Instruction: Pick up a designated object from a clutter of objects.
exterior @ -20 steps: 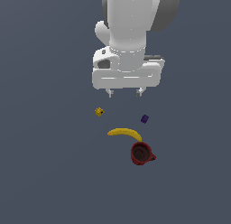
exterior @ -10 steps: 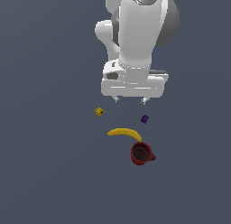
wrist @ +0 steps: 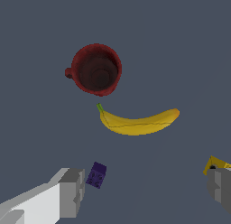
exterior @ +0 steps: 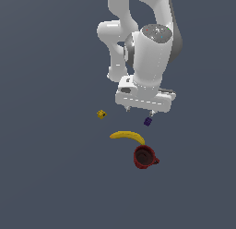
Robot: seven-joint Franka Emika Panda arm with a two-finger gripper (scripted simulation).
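Note:
The designated object, a tiny dark purple cube (exterior: pixel 147 121) (wrist: pixel 96 175), lies on the grey floor. My gripper (exterior: pixel 140 111) (wrist: pixel 146 191) hovers just above it, open, with nothing between its fingers. In the wrist view the purple cube sits just inside one fingertip (wrist: pixel 72 191). The small yellow cube (exterior: pixel 101 114) (wrist: pixel 215 165) shows beside the other fingertip (wrist: pixel 222 188). The banana (exterior: pixel 128 136) (wrist: pixel 137 122) and the dark red mug (exterior: pixel 145 157) (wrist: pixel 95 69) lie beyond the purple cube, in the exterior view below it.
The white arm (exterior: pixel 147 52) rises above the gripper in the exterior view. The grey floor (exterior: pixel 50 177) stretches flat around the clutter.
The gripper has come down closer to the purple cube over the last second. The objects have not moved.

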